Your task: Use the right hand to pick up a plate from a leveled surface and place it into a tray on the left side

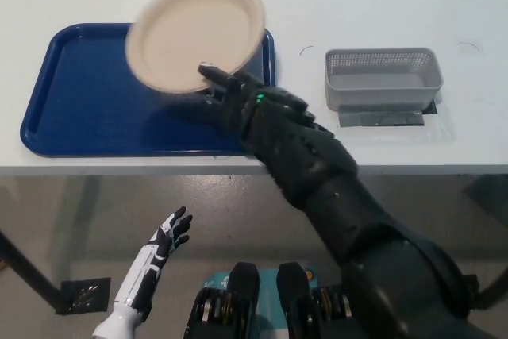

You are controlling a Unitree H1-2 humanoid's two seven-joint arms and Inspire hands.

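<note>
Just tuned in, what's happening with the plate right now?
The black right hand is holding the beige plate by its near edge, carrying it above the right part of the blue tray. The plate looks tilted and not yet set down. The white left hand rests below the table edge, fingers apart, holding nothing. A grey mesh basket sits on the table to the tray's right.
</note>
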